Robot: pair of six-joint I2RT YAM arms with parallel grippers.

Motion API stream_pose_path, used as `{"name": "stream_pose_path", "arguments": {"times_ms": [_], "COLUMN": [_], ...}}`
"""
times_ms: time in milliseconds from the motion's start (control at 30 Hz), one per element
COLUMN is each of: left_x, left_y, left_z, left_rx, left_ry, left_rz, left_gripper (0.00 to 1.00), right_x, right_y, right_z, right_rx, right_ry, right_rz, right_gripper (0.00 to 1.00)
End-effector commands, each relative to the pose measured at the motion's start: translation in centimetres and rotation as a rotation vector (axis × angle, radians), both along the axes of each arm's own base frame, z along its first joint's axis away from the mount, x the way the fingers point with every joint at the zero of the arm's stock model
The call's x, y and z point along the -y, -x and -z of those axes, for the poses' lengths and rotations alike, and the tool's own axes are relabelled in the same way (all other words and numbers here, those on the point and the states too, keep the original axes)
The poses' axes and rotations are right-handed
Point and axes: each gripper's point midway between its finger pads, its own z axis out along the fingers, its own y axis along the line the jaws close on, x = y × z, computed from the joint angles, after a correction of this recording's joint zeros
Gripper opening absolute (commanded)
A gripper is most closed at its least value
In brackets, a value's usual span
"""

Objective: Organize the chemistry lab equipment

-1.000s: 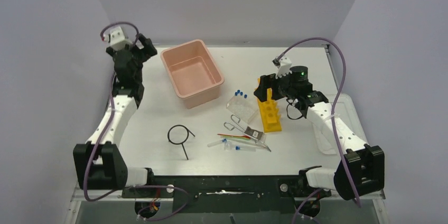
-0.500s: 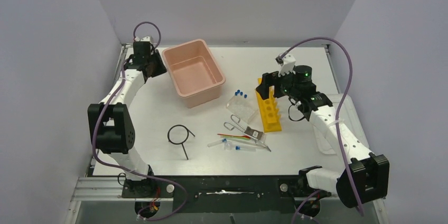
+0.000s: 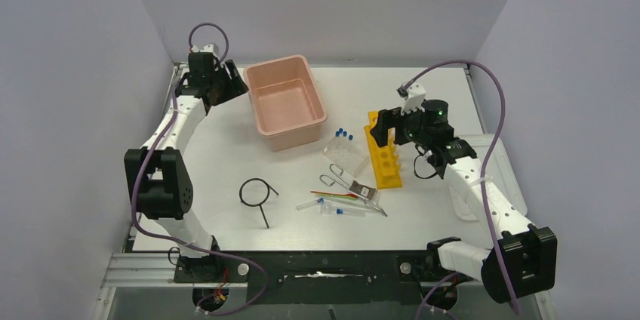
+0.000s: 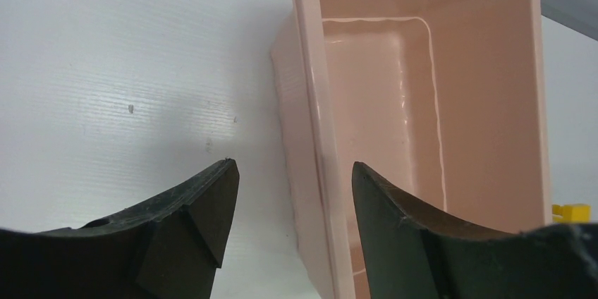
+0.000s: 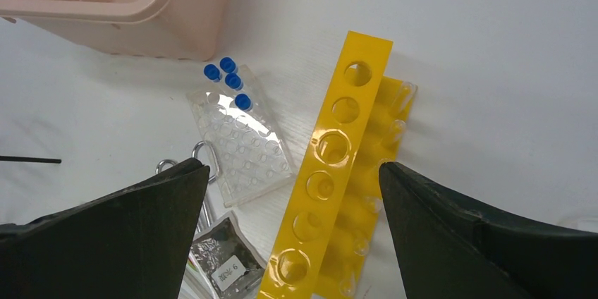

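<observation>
Top external view: the pink tub (image 3: pixel 283 61) stands toward the far edge of the bench (image 3: pixel 219 161), left of the middle. The lab items lie around the middle and toward the near edge.
Left gripper (image 3: pixel 235 84): it is at the left rim of the tub. In the left wrist view its fingers are spread, one outside the wall and one above the inside. The rim passes between them and I see no contact.
Right gripper (image 3: pixel 382 127): it hangs above the yellow holed rack (image 3: pixel 386 158) with fingers spread wide, and it holds nothing.
Yellow holed rack: it lies right of the middle, just beside the clear tube rack (image 3: pixel 347 154).
Clear tube rack: a few blue-capped tubes (image 3: pixel 344 133) stand at its far end.
Near cluster: metal tongs (image 3: pixel 343 182), thin coloured sticks (image 3: pixel 336 195) and loose tubes (image 3: pixel 332 209) lie in front of the racks.
Black wire ring with stem (image 3: pixel 255 192): it lies alone, well apart to the left.
Step in hand: probably the left arm is preparing to grasp the tub wall, while the right arm lines up on the yellow rack.
Next move: the left fingers should close on the rim. The right gripper should descend squarely on the yellow rack without pushing the clear one.
</observation>
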Motion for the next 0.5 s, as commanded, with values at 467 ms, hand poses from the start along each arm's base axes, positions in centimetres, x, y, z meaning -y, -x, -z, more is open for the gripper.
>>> {"name": "stream_pose_path", "arguments": {"times_ms": [467], "left_x": [2.6], "left_y": [-5.3], "left_z": [1.3], "left_rx": [-0.028], "left_ry": [-0.158], "left_rz": [0.018], "left_gripper": [0.34], "right_x": [2.0], "right_y": [-1.2], "right_z": [-2.3], "right_rx": [0.086], "right_ry": [-0.030], "right_rz": [0.039], "right_gripper": [0.98]}}
